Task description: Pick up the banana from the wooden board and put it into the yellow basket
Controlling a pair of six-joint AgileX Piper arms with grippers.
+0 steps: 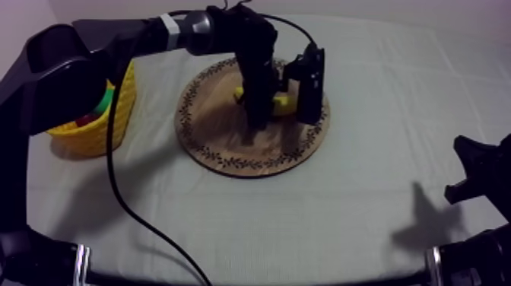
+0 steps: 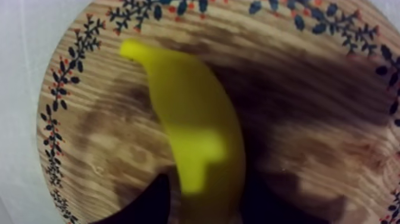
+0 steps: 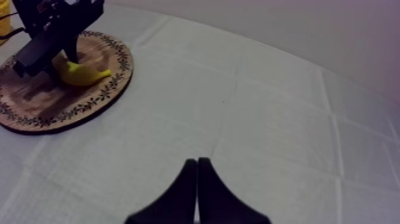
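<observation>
The yellow banana (image 1: 283,103) lies on the round wooden board (image 1: 228,144), toward its far right part. My left gripper (image 1: 258,115) reaches straight down onto it from the upper left. In the left wrist view the banana (image 2: 190,119) runs between my black fingers (image 2: 152,202), which stand on both sides of its near end; my left gripper (image 2: 208,199) is closing on it while it rests on the board (image 2: 95,137). My right gripper (image 3: 197,179) is shut on nothing and hovers over the cloth at the right side (image 1: 475,171). Its view shows the banana (image 3: 83,74) under the left gripper (image 3: 47,44).
The yellow basket (image 1: 114,122) stands at the left of the table, just left of the board, with green and red toy fruit inside. Bare cloth lies between board and right arm. The left arm's cable hangs down in front of the basket.
</observation>
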